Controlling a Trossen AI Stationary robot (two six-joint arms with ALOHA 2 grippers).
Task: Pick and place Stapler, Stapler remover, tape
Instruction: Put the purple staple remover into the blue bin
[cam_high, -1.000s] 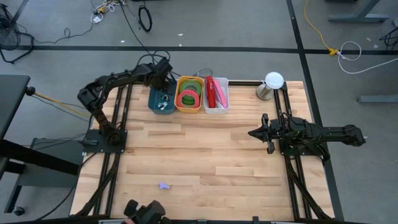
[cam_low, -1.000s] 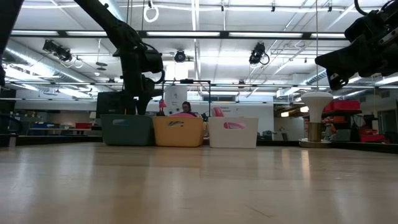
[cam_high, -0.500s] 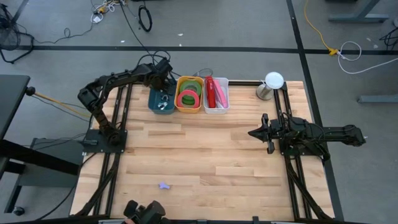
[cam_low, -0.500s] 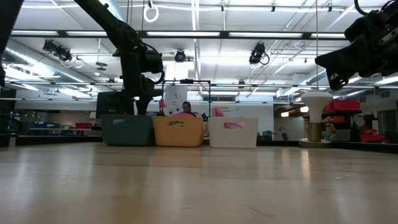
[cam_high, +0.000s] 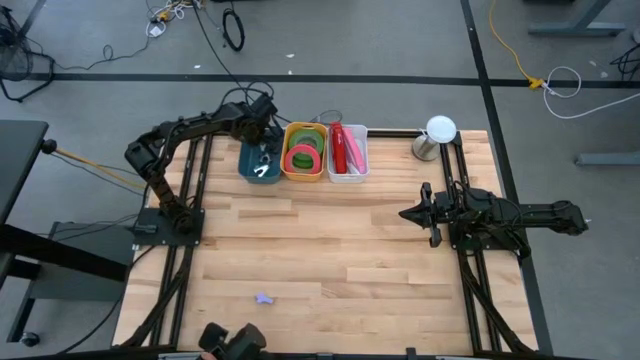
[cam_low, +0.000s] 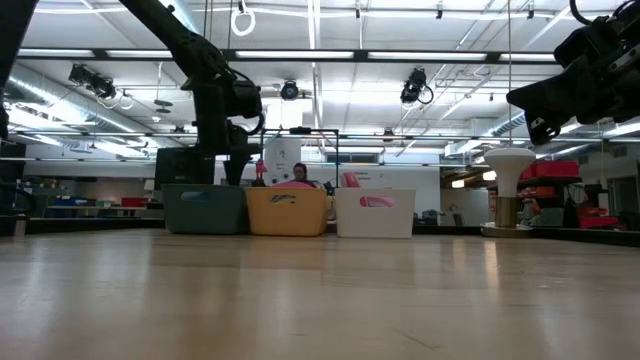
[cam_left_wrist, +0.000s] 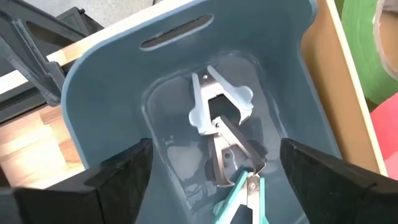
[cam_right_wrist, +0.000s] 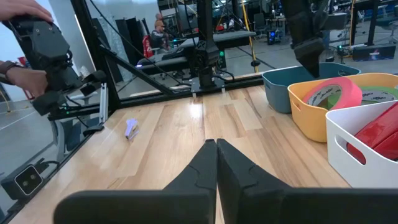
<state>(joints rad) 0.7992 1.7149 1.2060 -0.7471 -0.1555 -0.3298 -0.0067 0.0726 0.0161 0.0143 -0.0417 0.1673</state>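
High view: L gripper (cam_high: 262, 133) positioned over far end of blue bin (cam_high: 246, 165), fingers spread wide, nothing held. Staple remover (cam_high: 264, 170) lying in blue bin, near end. Yellow bin (cam_high: 304, 128) just right of blue bin, touching; contains green tape (cam_high: 310, 142) w/ pink roll (cam_high: 300, 157) on top. White bin (cam_high: 361, 152) next right, holding red stapler (cam_high: 340, 147). All three bins in a row at far edge of table (cam_high: 330, 260). R gripper (cam_high: 408, 213) idle over right-centre of table, well apart from bins, fingers shut, empty. White-topped lamp-like object (cam_high: 439, 131) at far right corner. Small purple item (cam_high: 263, 297) on near part of table.

Low view: three bins in a row at far side, blue (cam_low: 205, 209), yellow (cam_low: 287, 212), white (cam_low: 375, 213). L arm holding still over blue bin; fingertips hidden behind bin wall. R arm high at right. White-topped object (cam_low: 509, 190) far right.

L wrist view: both fingers (cam_left_wrist: 124, 168) wide apart, clear of staple remover (cam_left_wrist: 219, 118), which rests on blue bin floor (cam_left_wrist: 112, 93); teal-handled part (cam_left_wrist: 245, 193) nearest the camera. Green tape (cam_left_wrist: 367, 43) visible beyond yellow wall.

R wrist view: fingers (cam_right_wrist: 199, 171) pressed together, nothing between. Pink roll (cam_right_wrist: 333, 92) and green tape (cam_right_wrist: 373, 94) in yellow bin (cam_right_wrist: 311, 121); stapler (cam_right_wrist: 379, 140) in white bin (cam_right_wrist: 348, 163). Purple item (cam_right_wrist: 131, 127) on table. A person's hand (cam_right_wrist: 22, 68) at a device beyond the table edge.
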